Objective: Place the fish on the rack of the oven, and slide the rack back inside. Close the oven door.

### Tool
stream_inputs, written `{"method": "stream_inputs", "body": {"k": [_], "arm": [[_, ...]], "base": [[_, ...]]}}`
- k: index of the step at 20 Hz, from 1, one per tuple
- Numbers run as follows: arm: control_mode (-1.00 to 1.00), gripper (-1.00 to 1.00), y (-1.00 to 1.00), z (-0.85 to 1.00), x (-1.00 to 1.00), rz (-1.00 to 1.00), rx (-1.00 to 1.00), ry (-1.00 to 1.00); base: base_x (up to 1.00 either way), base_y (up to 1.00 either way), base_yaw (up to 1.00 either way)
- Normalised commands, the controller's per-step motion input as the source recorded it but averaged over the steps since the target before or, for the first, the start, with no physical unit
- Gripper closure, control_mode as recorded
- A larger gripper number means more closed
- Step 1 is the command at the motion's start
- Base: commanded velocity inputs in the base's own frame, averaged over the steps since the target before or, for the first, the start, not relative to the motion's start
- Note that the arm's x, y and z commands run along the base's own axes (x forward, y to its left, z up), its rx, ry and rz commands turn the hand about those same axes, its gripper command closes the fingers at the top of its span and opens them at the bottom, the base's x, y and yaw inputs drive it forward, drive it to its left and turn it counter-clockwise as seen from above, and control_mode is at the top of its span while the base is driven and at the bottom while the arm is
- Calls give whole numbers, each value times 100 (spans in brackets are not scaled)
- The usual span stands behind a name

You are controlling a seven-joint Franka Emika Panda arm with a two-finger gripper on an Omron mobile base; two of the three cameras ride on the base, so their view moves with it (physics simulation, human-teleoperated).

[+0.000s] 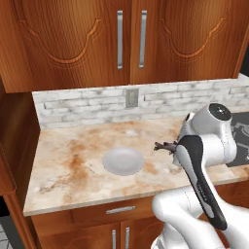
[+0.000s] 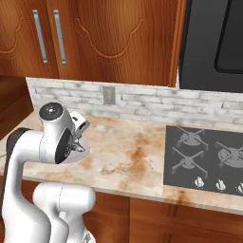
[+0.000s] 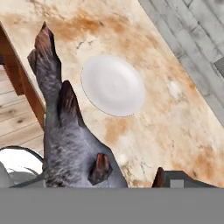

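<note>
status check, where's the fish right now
Gripper shut on fish, lifted clear above counter. Plate empty. Nothing in the way.

Both base views look forward and down from behind the arm, left and right, sharing the tabletop (image 1: 63, 160) and brick backsplash (image 1: 87, 104). The hand view looks steeply down, close over the tabletop's front edge and the plate (image 3: 113, 85).

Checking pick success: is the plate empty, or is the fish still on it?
Empty. The plate shows a bare white surface on the counter; the fish is up at the gripper, tail over the counter.
</note>
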Motion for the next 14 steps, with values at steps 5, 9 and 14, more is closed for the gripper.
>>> {"method": "stream_inputs", "body": {"k": [5,9,14], "arm": [[-100,100,-17,1,-77,0,0,-2],[-100,100,0,0,-83,4,0,0],[-100,100,0,-4,-66,13,0,0]], "base": [[0,0,0],[0,0,0],[0,0,0]]}}
